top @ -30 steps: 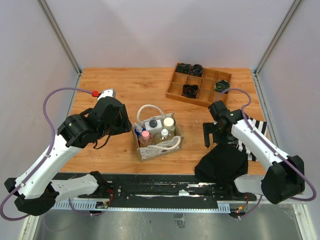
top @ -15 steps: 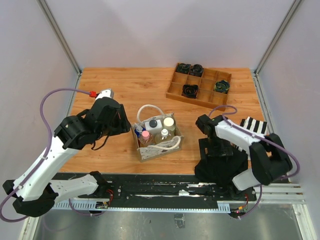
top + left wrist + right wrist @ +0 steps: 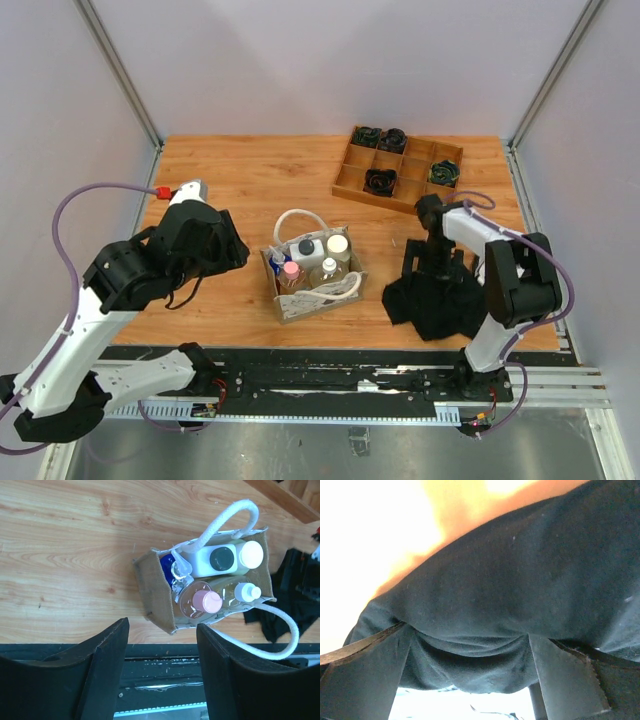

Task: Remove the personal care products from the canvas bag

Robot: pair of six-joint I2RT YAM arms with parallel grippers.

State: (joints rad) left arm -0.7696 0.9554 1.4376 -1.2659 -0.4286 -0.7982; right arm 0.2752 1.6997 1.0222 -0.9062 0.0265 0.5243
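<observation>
The canvas bag (image 3: 290, 300) stands upright at the table's front middle, with white rope handles (image 3: 296, 217). In the left wrist view the bag (image 3: 159, 597) holds the personal care products: a white bottle with a black cap (image 3: 220, 559), a pink-capped bottle (image 3: 207, 601), a clear bottle with a white cap (image 3: 247, 591), a blue one (image 3: 166, 564) and a pale white-capped one (image 3: 251, 554). My left gripper (image 3: 162, 670) is open and empty, to the left of the bag (image 3: 232, 250). My right gripper (image 3: 425, 272) is open and presses into black cloth (image 3: 520, 580), right of the bag.
The black cloth (image 3: 445, 305) lies crumpled at the front right, under the folded right arm. A brown wooden compartment tray (image 3: 350, 178) with black rolled bundles (image 3: 380, 181) stands at the back right. A black rail runs along the table's near edge (image 3: 165, 652).
My right arm has folded in and its gripper has come down onto the black cloth, which now lies bunched further left. My left arm has drawn back a little to the left.
</observation>
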